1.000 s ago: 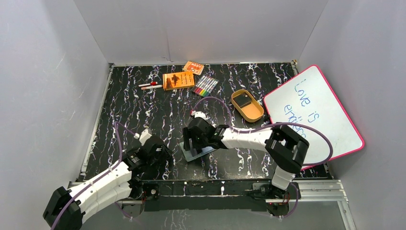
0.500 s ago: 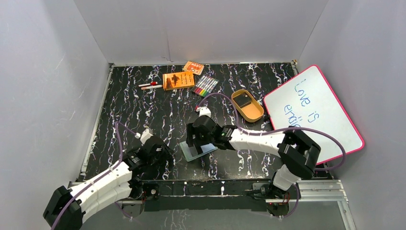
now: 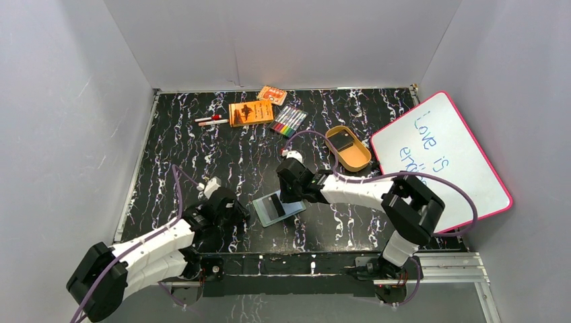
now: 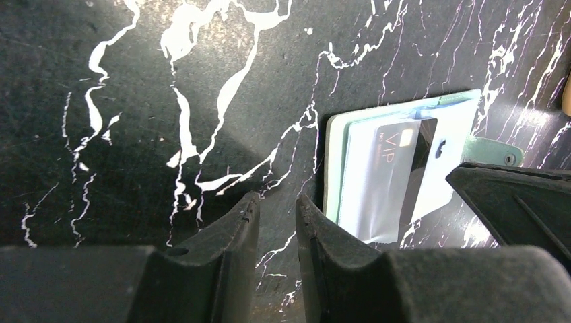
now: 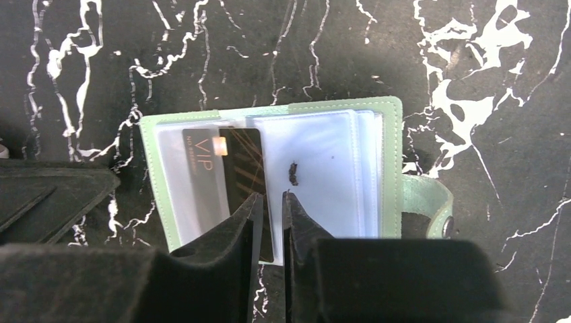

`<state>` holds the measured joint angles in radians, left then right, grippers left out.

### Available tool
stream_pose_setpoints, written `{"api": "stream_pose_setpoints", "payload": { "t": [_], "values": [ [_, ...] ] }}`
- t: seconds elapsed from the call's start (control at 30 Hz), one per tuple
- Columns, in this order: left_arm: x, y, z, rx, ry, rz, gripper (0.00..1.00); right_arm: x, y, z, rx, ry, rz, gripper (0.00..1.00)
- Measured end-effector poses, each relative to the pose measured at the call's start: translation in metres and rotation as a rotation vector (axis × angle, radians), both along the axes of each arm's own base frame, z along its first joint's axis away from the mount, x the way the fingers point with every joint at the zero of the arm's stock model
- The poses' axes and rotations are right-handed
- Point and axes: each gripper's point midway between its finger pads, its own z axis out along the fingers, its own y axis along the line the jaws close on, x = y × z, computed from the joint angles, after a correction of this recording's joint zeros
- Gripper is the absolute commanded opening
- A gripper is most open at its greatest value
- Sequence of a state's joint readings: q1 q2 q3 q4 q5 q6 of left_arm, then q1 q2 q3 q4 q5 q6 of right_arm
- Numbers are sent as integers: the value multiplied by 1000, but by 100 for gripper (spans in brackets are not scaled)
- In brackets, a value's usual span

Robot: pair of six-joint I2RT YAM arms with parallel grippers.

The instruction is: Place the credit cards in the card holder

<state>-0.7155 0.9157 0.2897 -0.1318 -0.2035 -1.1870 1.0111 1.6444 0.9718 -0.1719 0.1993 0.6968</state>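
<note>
The sage-green card holder (image 3: 277, 208) (image 5: 387, 161) (image 4: 335, 168) lies open on the black marbled table, clear sleeves up. A dark credit card (image 5: 225, 168) (image 4: 397, 168) (image 3: 273, 202) marked VIP sits partly inside its left sleeve. My right gripper (image 5: 272, 200) (image 3: 287, 199) hovers over the holder's far edge with only a thin slit between its jaws, nothing in them. Just left of the holder, my left gripper (image 4: 277, 202) (image 3: 242, 217) is narrowly open over bare table. Another dark card (image 3: 344, 141) lies in the tan tray.
The tan oval tray (image 3: 355, 160) stands at the back right beside a pink-edged whiteboard (image 3: 438, 158). Two orange boxes (image 3: 250, 112), a marker pack (image 3: 288, 120) and pens (image 3: 211, 120) lie along the back. Grey walls close in three sides.
My right gripper shifted a little to the right over the holder and its jaws closed from wide to a slit, uncovering the card in the sleeve. The left arm moved right, closer to the holder.
</note>
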Motion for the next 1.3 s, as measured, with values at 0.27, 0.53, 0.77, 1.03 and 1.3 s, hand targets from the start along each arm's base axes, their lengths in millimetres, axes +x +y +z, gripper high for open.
{"api": "stream_pose_setpoints", "payload": {
  "t": [0.27,0.53,0.77,1.03,1.3],
  "values": [
    [6,-7,0,-4,-3,-12,24,-1,-8,-20,-73,33,18,14],
    [9,-10,-1,-14,-7,-14,23,-5,-2,-21,-65,53,57,11],
    [12,-15,-1,-29,-9,-22,22,-10,2,-22,-50,78,85,8],
    [14,-20,-1,-43,-13,-29,21,-16,10,-22,-26,88,125,7],
    [14,-20,-1,-45,-12,-28,21,-12,13,-19,-32,65,125,9]
  ]
}}
